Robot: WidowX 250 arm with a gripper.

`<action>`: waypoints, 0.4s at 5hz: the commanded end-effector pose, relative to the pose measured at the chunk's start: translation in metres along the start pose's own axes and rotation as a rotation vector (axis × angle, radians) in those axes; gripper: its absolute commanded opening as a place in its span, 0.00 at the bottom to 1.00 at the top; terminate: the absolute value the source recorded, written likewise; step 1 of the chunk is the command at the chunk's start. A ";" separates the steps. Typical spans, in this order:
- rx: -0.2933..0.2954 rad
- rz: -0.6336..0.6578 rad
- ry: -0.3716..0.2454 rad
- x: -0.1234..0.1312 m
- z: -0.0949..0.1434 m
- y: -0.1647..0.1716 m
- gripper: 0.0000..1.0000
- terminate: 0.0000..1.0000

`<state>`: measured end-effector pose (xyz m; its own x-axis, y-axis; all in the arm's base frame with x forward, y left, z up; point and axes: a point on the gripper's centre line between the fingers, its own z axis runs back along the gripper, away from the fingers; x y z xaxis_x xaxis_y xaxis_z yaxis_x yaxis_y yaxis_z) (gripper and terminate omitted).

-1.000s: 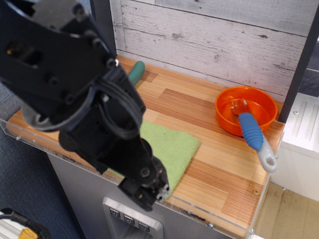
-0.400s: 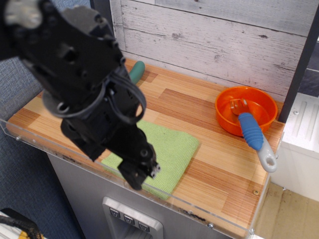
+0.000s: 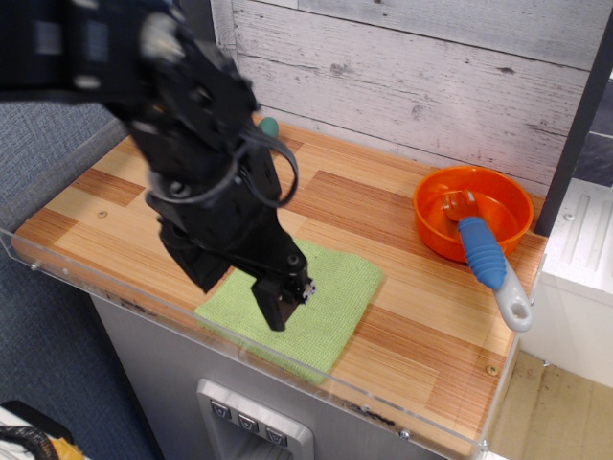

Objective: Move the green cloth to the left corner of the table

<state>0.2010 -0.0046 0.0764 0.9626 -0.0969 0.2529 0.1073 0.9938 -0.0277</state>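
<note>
The green cloth (image 3: 335,297) lies flat near the front edge of the wood-plank table (image 3: 402,316), about midway along it. The black arm reaches in from the upper left and covers the cloth's left part. My gripper (image 3: 281,305) points down over the cloth's left half, though I cannot tell whether it is at the surface or how far above it. Its fingers overlap from this angle, but they are open. The cloth looks flat and unlifted.
An orange bowl (image 3: 433,230) stands at the back right with a blue-handled utensil (image 3: 484,254) leaning out of it. A dark teal oblong object (image 3: 270,126) peeks out behind the arm at the back. A clear acrylic rim (image 3: 86,278) runs along the front edge.
The arm has moved down and back from in front of the table edge, and the gripper now stands over the cloth. The cloth has not moved.
</note>
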 end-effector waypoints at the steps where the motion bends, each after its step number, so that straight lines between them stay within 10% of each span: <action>1: -0.046 -0.003 -0.029 0.033 -0.039 0.005 1.00 0.00; 2: -0.050 -0.013 -0.018 0.039 -0.059 0.005 1.00 0.00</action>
<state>0.2477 -0.0054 0.0212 0.9668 -0.1008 0.2347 0.1220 0.9895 -0.0776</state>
